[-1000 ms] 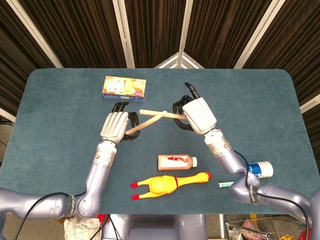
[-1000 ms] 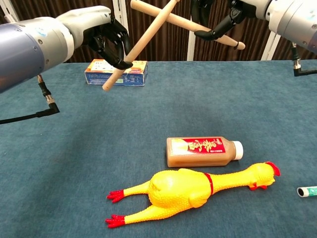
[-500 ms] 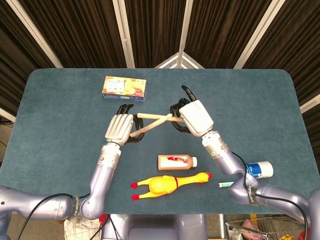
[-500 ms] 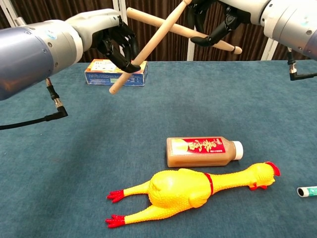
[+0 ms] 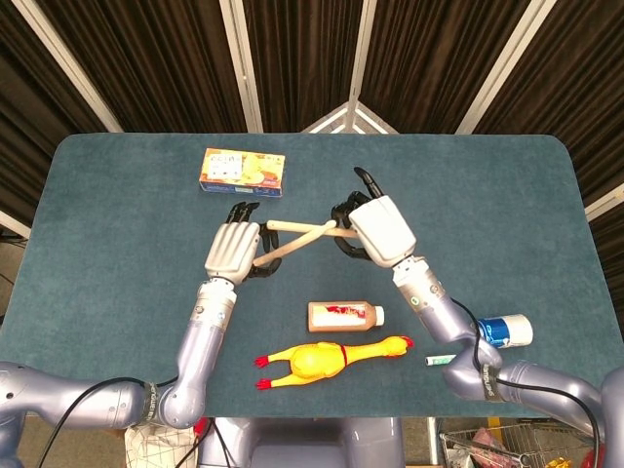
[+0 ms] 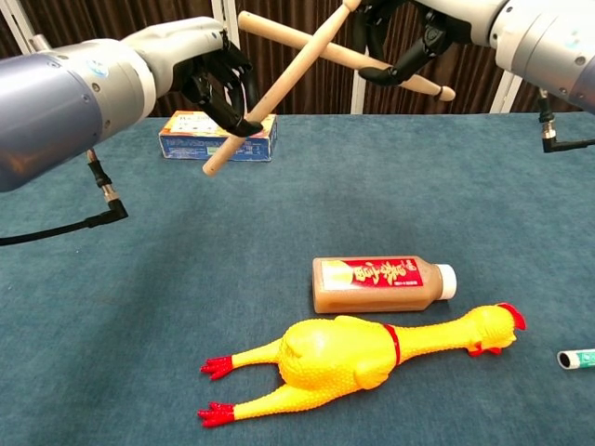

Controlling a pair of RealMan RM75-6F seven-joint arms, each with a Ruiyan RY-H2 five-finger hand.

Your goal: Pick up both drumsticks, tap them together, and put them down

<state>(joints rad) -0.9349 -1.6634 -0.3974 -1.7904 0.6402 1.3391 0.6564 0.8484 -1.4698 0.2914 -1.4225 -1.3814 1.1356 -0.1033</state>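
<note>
Both wooden drumsticks are held up above the table and cross each other in an X. My left hand (image 5: 232,249) (image 6: 209,79) grips the left drumstick (image 5: 292,244) (image 6: 279,88), which slants up to the right. My right hand (image 5: 378,228) (image 6: 409,37) grips the right drumstick (image 5: 292,226) (image 6: 297,39), which runs leftward past the other stick. The two sticks meet near the crossing; in the chest view only the left stick's upper end reaches the top edge of the frame.
On the blue table (image 5: 117,253) lie an orange box (image 5: 242,171) (image 6: 216,137) at the back left, a brown bottle (image 5: 345,316) (image 6: 381,283), a yellow rubber chicken (image 5: 327,360) (image 6: 358,358) near the front, and a small tube (image 5: 438,360) (image 6: 576,359) at the front right.
Over the last second both hands came a little closer together, so the sticks cross more tightly. Since half a second ago almost nothing has moved.
</note>
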